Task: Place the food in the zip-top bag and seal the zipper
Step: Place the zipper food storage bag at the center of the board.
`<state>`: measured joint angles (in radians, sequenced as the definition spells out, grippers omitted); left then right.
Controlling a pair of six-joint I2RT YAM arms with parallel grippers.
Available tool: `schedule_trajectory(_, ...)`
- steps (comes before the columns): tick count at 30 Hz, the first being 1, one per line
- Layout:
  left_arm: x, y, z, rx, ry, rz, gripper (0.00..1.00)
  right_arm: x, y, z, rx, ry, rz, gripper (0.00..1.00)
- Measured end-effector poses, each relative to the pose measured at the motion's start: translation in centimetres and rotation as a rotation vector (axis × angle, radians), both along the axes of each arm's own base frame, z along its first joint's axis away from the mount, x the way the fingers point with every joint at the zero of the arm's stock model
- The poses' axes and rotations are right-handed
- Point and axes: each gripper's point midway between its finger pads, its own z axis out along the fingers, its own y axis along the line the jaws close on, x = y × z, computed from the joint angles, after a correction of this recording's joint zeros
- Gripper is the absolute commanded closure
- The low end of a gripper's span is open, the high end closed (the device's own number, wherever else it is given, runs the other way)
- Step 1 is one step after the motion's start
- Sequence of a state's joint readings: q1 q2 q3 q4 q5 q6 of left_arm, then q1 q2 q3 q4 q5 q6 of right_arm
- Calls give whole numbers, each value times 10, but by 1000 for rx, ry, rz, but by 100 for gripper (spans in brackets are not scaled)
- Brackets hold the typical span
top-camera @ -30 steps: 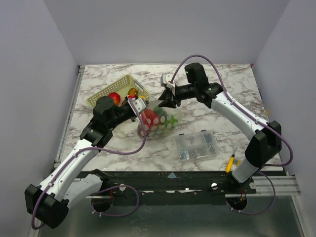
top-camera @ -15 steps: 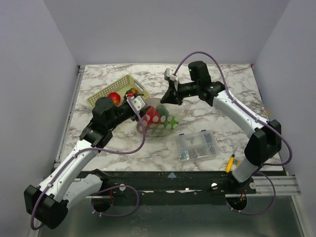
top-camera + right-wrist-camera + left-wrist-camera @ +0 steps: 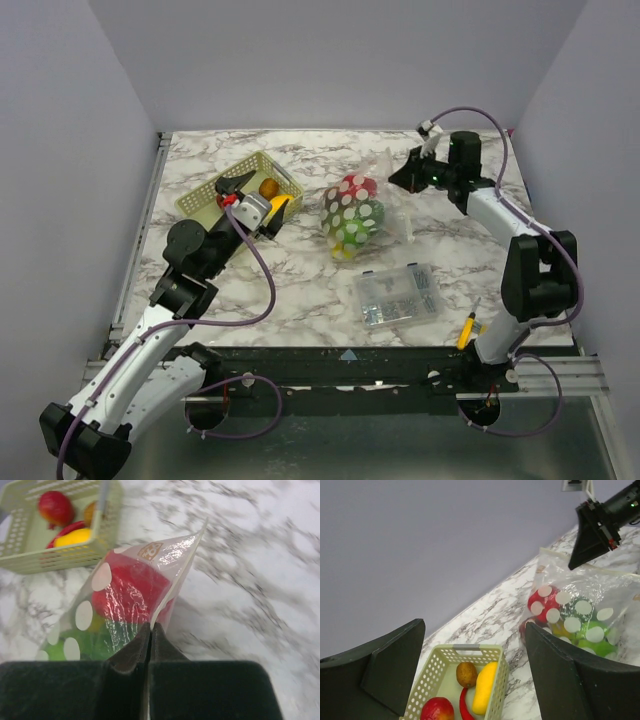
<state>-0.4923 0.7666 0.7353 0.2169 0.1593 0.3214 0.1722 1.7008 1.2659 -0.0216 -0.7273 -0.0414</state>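
Loading is not complete. The zip-top bag (image 3: 352, 212) lies at the middle of the counter (image 3: 440, 250), nearer the far edge, and holds red, green and yellow food. Four more pieces lie in the lattice basket (image 3: 475, 648) toward the far left corner: a brown round piece (image 3: 466, 674), a yellow elongated piece (image 3: 485, 695), a red chili (image 3: 463, 709) and a red apple-like piece (image 3: 437, 710).

Left end effector (image 3: 475, 662): fingers spread wide, empty, above the basket. Right end effector (image 3: 150, 630): fingers pressed together at the bag's edge, toward the far right corner. Film is pinched between them.

Step in hand, as judged: move the bag to the right with the right arm, while the left, having let go, backs off. For picking the next piece from the basket:

1. Centre the left fingers on one piece only. The yellow piece touches the chili and sits just beside the brown piece, so approach from above.
2. Close across the widest part. The glossy, rounded surfaces are likely to slip.
3. Keep the fingers off the basket wall.
4. Before transfer, confirm that the mouth at the zipper (image 3: 554, 554) is open. These views do not show it.
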Motion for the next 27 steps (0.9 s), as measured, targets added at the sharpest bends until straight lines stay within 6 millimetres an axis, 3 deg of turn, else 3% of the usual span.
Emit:
schedule_trajectory(7, 4, 6, 5, -38, -2, 42, 17, 31, -119, -53, 117, 163, -461, 99)
schedule_trajectory(10, 5, 9, 7, -58, 1, 58, 17, 34, -172, -69, 178, 217, -668, 98)
schedule_trajectory(14, 5, 11, 9, -83, 3, 67, 17, 31, -225, -86, 189, 256, -881, 88)
schedule_trajectory(21, 4, 9, 8, -121, 31, 57, 16, 26, -249, -102, 107, 281, -1022, 58)
schedule_trajectory(27, 2, 7, 10, -171, 74, 44, 6, 16, -260, -107, 21, 364, -1106, 26)
